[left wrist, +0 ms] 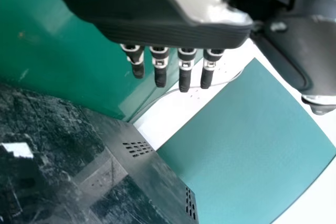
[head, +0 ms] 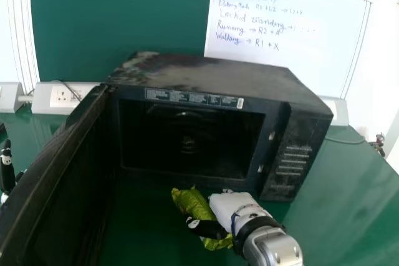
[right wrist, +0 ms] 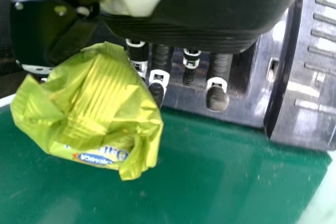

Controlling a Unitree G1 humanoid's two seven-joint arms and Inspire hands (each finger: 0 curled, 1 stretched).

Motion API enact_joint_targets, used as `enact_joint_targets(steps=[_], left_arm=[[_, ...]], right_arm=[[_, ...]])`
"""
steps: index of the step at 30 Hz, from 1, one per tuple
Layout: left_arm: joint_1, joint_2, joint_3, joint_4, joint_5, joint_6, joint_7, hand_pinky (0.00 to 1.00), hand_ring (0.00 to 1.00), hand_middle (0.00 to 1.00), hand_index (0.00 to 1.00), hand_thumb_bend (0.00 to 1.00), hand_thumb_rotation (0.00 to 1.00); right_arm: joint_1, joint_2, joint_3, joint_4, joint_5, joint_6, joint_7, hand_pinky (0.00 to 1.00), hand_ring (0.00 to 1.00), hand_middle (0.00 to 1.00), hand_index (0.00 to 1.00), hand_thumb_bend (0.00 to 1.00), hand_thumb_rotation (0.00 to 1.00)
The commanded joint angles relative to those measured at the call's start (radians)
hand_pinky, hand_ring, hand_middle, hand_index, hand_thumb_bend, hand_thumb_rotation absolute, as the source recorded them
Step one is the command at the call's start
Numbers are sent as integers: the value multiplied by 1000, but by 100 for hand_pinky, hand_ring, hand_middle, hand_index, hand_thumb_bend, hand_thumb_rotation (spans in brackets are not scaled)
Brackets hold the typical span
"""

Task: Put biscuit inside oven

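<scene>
In the head view my right hand (head: 234,207) is low in front of the oven (head: 218,76), its thumb and fingers round the yellow-green biscuit packet (head: 192,202). The right wrist view has the packet (right wrist: 94,108) held between thumb and fingers of the right hand (right wrist: 205,19), beside the oven's front frame. The oven door stands wide on the left, and its dark cavity (head: 187,144) faces me. Beyond the door, at the left edge, is my left hand (head: 7,169); in the left wrist view the left hand (left wrist: 168,32) has its fingers extended, holding nothing.
The open oven door (head: 59,172) rises between my left hand and the cavity. A green table (head: 336,210) lies under the oven. Behind are a wall socket box (head: 62,96) and a whiteboard (head: 287,29); a cable (head: 346,142) runs at the right.
</scene>
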Motion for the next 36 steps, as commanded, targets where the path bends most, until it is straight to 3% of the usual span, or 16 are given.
enact_joint_targets(steps=[1,11,25,32,36], left_arm=[[-8,4,2,6,-17,2,-5,68,74,78,80,61,0],[-3,1,0,-1,-13,-3,-11,68,74,78,80,62,0],[-2,1,3,-8,-19,2,3,68,74,78,79,62,0],[-1,-3,1,-14,-15,-2,7,68,74,77,78,62,0],[-3,-4,3,-10,-22,2,8,67,73,77,79,62,0]], right_arm=[[-35,9,-13,13,-6,9,-14,6,13,25,69,70,0],[-98,13,-13,50,-13,19,-17,7,15,27,69,72,0],[-152,23,-11,90,0,44,-45,7,14,26,67,65,0],[-127,17,-3,77,0,44,-19,7,14,26,69,70,0],[-126,17,-2,56,-16,46,45,8,16,28,64,76,2]])
